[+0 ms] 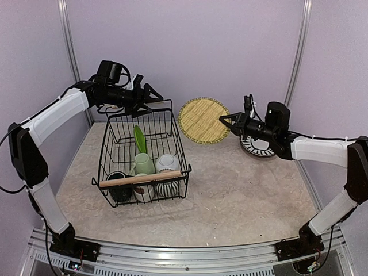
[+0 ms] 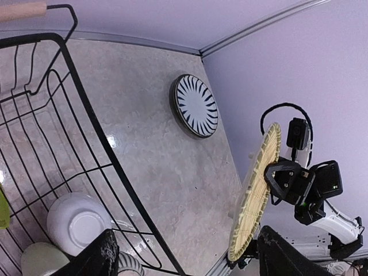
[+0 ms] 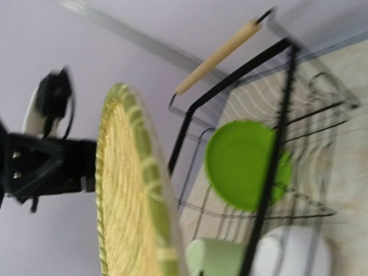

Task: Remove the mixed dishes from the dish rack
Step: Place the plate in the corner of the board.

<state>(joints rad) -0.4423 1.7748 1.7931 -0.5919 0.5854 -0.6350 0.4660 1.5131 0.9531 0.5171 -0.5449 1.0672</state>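
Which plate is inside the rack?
The lime-green plate, on edge in the dish rack; the striped plate lies on the table, the right gripper holds the woven plate.

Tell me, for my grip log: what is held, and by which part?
Right gripper pinches the woven yellow plate by its rim; left gripper is open, holding nothing.

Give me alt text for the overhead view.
The right gripper holds a round woven tray upright by its edge, beside a black wire dish rack holding a lime-green plate, mugs and a bowl. The left gripper hovers open near the rack's far end; a striped plate lies at right.
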